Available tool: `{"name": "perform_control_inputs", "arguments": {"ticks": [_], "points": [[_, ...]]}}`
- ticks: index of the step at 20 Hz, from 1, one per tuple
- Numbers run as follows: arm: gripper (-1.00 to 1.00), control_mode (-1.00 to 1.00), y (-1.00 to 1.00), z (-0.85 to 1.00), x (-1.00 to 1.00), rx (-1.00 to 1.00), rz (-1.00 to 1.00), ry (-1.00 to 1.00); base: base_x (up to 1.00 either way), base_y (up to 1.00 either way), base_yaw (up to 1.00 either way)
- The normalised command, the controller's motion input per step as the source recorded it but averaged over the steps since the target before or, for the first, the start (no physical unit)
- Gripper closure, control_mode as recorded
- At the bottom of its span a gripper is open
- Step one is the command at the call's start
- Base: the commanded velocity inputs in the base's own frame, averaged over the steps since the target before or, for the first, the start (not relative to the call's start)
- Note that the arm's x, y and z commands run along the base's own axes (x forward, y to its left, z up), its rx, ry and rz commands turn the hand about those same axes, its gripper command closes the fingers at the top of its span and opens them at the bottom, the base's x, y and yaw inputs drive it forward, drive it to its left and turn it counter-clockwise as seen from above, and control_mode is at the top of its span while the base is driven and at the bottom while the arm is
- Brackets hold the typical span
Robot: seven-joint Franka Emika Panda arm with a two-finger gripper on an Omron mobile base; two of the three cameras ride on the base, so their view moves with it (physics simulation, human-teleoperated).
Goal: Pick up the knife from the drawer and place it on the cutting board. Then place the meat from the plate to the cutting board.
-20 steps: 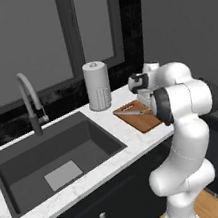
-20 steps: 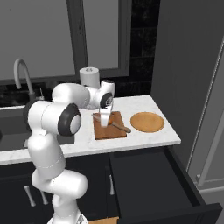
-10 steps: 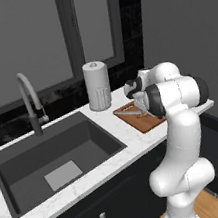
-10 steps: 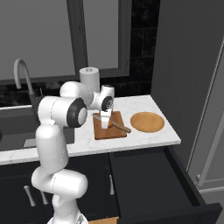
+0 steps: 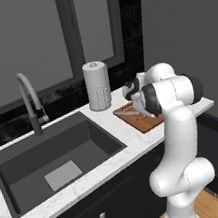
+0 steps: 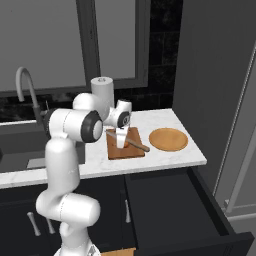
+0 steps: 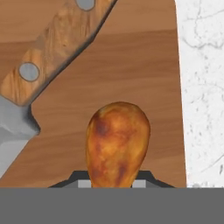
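Orange-brown and glossy, the meat (image 7: pixel 117 144) sits pinched between the gripper's (image 7: pixel 114 180) two dark finger tips in the hand view, just over the reddish-brown cutting board (image 7: pixel 131 74). Whether its underside touches the wood cannot be told. Beside it on the board lies the knife (image 7: pixel 52 48), its light wooden handle with two metal rivets running diagonally and the grey blade meeting it at the left edge; knife and meat are apart. In the right base view the gripper (image 6: pixel 121 144) points down over the cutting board (image 6: pixel 125 150), with the knife (image 6: pixel 129 141) lying slantwise across it and its handle toward the plate (image 6: pixel 168 139), which is a bare tan disc just beside the board on the white marble counter (image 6: pixel 165 159). Below the counter the black drawer (image 6: pixel 175 200) stands pulled out, its dark inside showing nothing that can be made out. Farther along the counter stand a white cylindrical canister (image 5: pixel 97 85), the sunken dark sink (image 5: pixel 20 172) and a curved faucet (image 5: pixel 30 102).
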Motion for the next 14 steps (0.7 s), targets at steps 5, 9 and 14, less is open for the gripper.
{"name": "perform_control_inputs", "arguments": {"ticks": [5,9,14], "points": [[1.0,-1.0,0.08,-0.31,0.1,0.0,0.0,0.0,0.0,0.0,0.0],[-1.0,-1.0,0.14,-0.23,0.2,0.0,0.0,0.0,0.0,0.0,0.0],[-1.0,-1.0,0.1,-0.02,0.04,0.0,0.0,0.0,0.0,0.0,0.0]]}}
